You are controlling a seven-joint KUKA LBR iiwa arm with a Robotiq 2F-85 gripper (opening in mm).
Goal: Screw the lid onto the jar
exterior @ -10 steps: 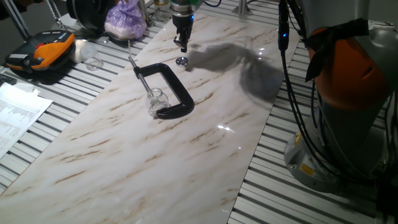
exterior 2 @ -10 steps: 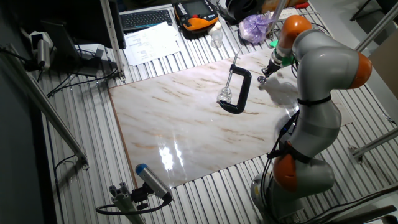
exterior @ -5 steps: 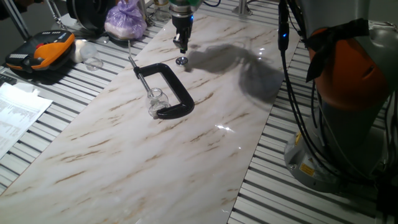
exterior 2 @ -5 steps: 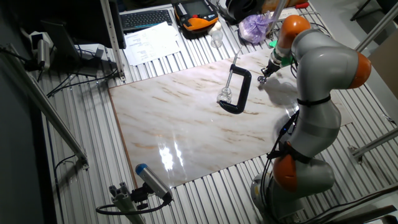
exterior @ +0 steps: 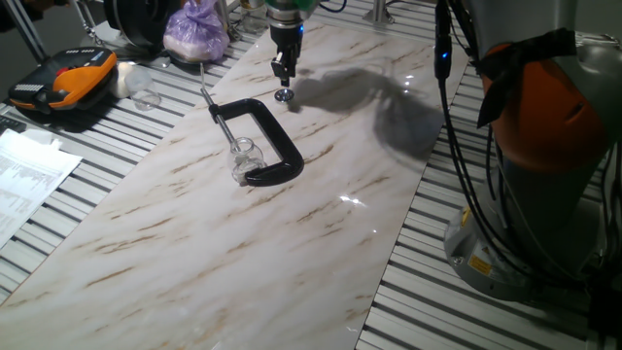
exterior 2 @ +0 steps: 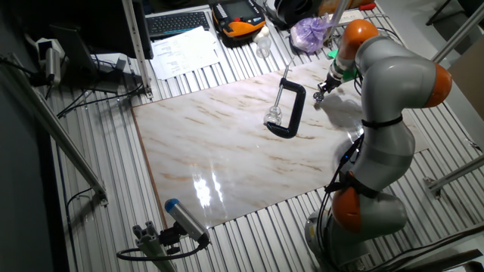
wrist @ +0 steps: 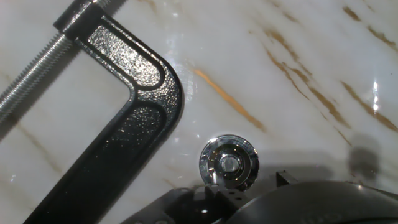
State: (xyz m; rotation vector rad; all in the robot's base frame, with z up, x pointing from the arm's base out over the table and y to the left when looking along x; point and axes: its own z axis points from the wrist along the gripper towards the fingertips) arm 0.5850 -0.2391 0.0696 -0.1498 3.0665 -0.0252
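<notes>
The lid [exterior: 284,95] is a small shiny silvery cap lying flat on the marble slab, apart from the jar. My gripper [exterior: 282,72] hangs just above it, open and empty. In the hand view the lid [wrist: 228,163] sits low in the middle, with my dark fingertips [wrist: 283,178] at the bottom edge near it. The jar [exterior: 243,154] is a small clear glass jar standing upright in the mouth of a black C-clamp [exterior: 267,146]. In the other fixed view the jar [exterior 2: 274,117] and my gripper [exterior 2: 321,91] both show.
The clamp's corner [wrist: 140,106] lies close left of the lid. Another clear glass vessel [exterior: 146,97], a purple bag [exterior: 194,31], an orange-black device [exterior: 68,78] and papers [exterior: 29,175] lie off the slab at the left. The arm's base [exterior: 544,156] stands at the right.
My gripper has shifted very slightly down above the lid. The lid, jar and clamp have not moved.
</notes>
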